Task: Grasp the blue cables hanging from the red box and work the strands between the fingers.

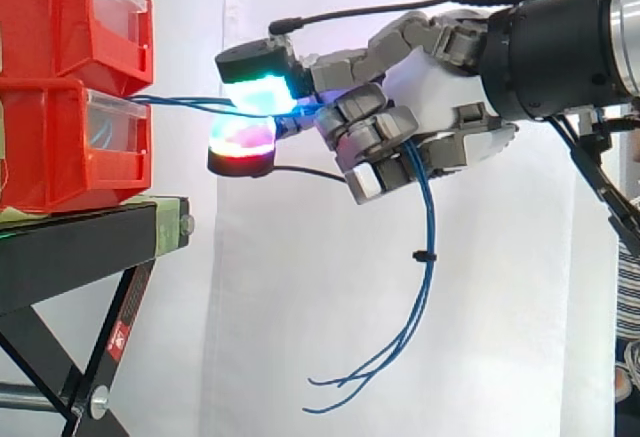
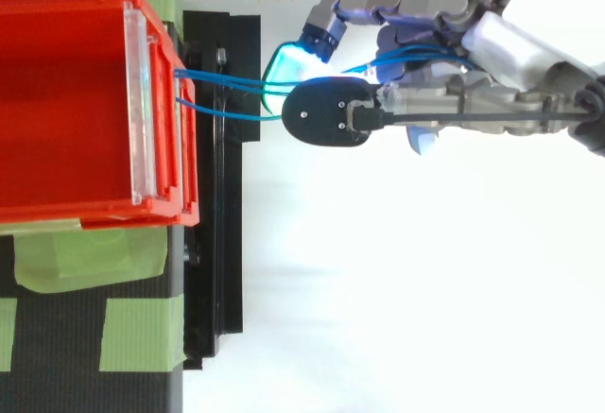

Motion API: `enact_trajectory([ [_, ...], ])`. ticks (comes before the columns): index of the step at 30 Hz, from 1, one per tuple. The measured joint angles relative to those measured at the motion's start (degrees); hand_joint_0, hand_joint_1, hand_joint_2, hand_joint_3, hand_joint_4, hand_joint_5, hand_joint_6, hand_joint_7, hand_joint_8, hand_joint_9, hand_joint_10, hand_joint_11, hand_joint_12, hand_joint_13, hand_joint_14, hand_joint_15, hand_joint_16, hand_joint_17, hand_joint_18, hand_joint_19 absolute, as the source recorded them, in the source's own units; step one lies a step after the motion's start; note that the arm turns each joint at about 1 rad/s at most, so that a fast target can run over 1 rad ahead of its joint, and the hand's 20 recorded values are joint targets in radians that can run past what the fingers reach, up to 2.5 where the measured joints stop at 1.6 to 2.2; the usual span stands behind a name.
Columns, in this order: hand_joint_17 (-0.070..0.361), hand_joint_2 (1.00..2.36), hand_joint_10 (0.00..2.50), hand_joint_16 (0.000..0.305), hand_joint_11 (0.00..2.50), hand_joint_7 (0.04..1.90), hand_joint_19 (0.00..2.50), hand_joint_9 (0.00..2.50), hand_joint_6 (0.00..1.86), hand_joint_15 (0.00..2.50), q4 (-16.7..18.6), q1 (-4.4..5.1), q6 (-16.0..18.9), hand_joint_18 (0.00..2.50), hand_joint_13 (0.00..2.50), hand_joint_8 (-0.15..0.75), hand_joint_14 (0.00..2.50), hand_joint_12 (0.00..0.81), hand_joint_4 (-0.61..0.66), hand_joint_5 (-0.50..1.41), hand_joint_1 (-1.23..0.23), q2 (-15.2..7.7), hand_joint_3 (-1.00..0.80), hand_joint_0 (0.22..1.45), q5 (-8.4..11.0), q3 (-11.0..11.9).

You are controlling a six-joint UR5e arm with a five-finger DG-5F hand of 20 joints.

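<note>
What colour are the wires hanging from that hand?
The cables are blue, clearest in the side view.

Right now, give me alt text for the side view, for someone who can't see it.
The robot hand, reaching in from the right, pinches the blue cables between glowing fingertips, its other fingers curled round them. The cables run level from stacked red bins on a black stand, then hang loose below the hand before a white curtain.

The cables (image 1: 425, 219) are blue, the bins (image 1: 50, 147) red, the stand (image 1: 60, 252) black
</note>
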Motion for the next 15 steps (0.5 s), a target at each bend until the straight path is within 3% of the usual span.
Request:
enact_trajectory([
  [7, 0.133, 1.02, 2.50, 0.059, 2.50, 1.30, 0.75, 0.66, 0.01, 1.65, 2.77, -0.28, -5.26, 1.36, 1.04, 0.473, 2.50, 0.514, 0.22, 0.40, -0.63, 0.23, -0.24, 0.95, 0.04, 0.28],
  [9, 0.136, 1.02, 2.50, 0.060, 2.50, 1.30, 0.72, 0.66, 0.01, 1.67, 3.69, -0.38, -6.29, 1.35, 1.03, 0.480, 2.50, 0.523, 0.22, 0.40, -0.64, 0.23, -0.34, 0.90, 0.02, 0.29],
  [12, 0.121, 1.02, 2.50, 0.054, 2.50, 1.31, 0.87, 0.64, 0.01, 1.72, 5.48, -0.59, -8.32, 1.30, 0.99, 0.479, 2.50, 0.514, 0.20, 0.38, -0.64, 0.24, -0.55, 0.86, -0.06, 0.32],
  [15, 0.120, 1.02, 2.50, 0.053, 2.50, 1.34, 0.86, 0.63, 0.01, 1.68, 7.28, -0.82, -10.31, 1.31, 0.98, 0.477, 2.50, 0.510, 0.20, 0.40, -0.64, 0.25, -0.59, 0.86, -0.16, 0.33],
])
